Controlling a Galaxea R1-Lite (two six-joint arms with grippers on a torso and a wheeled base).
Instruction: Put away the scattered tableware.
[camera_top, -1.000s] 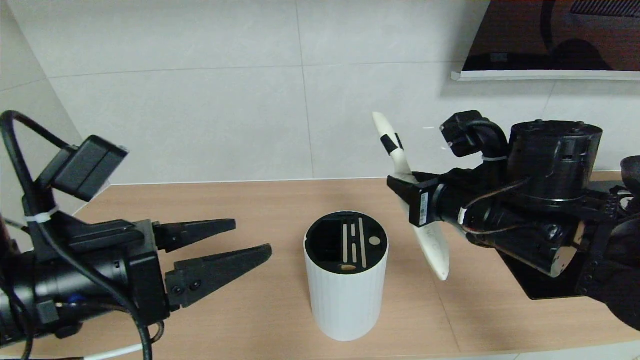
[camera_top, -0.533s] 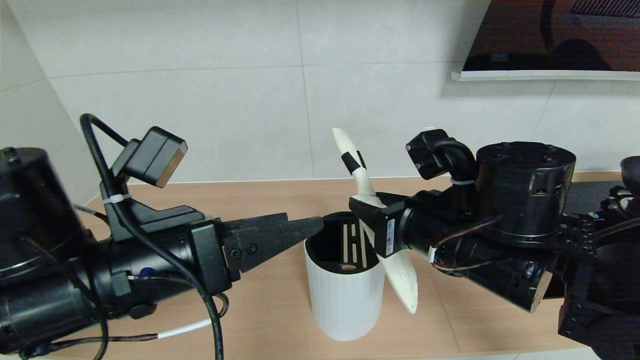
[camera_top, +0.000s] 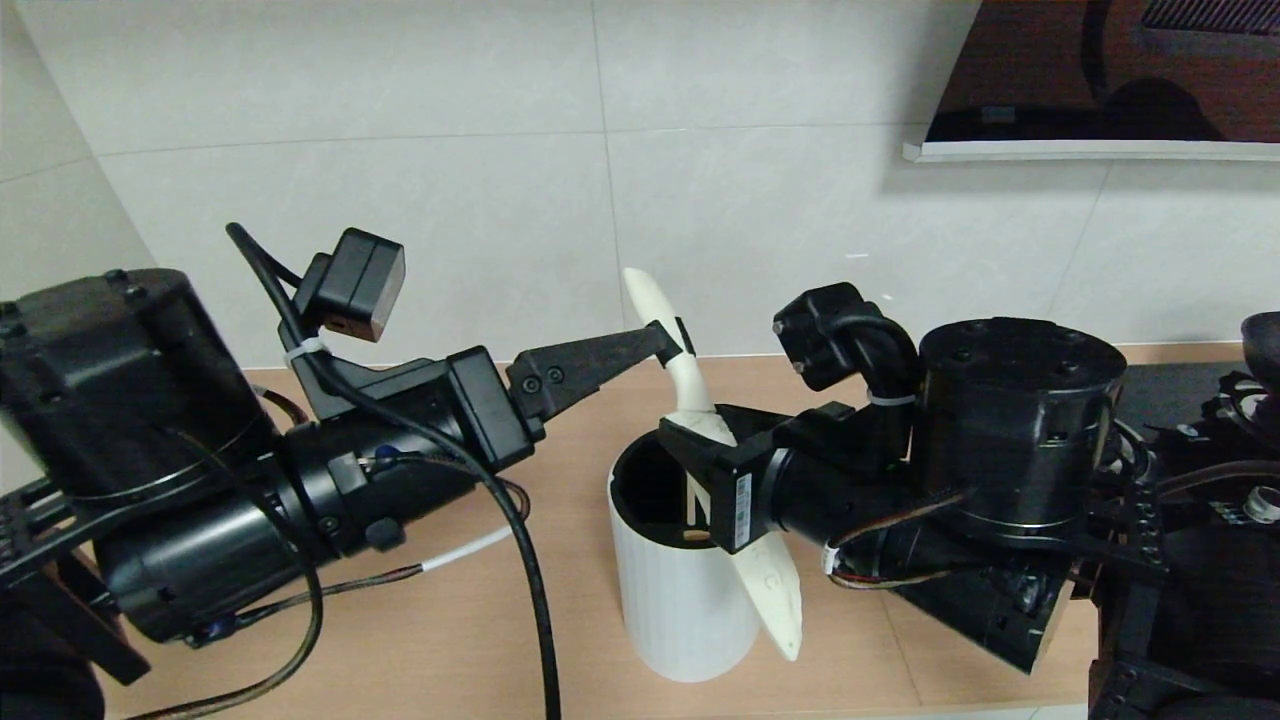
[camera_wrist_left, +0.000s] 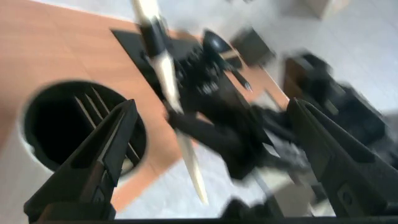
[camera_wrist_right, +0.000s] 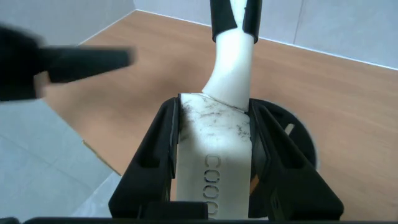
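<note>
A white knife with a black band on its handle hangs tilted, its blade in front of the white cylindrical holder (camera_top: 680, 610). My right gripper (camera_top: 712, 432) is shut on the knife's middle, just above the holder's rim. In the right wrist view the knife (camera_wrist_right: 233, 68) sits clamped in the right gripper (camera_wrist_right: 214, 109), with the holder's opening (camera_wrist_right: 292, 140) behind. My left gripper (camera_top: 660, 345) is raised at the handle's top. In the left wrist view it (camera_wrist_left: 211, 109) stands open, its fingers wide on either side of the knife (camera_wrist_left: 163, 74), above the holder (camera_wrist_left: 74, 134).
The holder stands near the front edge of a wooden counter (camera_top: 560, 640). A black tray (camera_wrist_left: 211, 53) with dark utensils lies on the counter's right side. A tiled wall (camera_top: 500, 200) rises close behind.
My right gripper carried the knife left, from beside the holder to over its right rim. My left arm rose and swung right until its fingers reached the handle's top.
</note>
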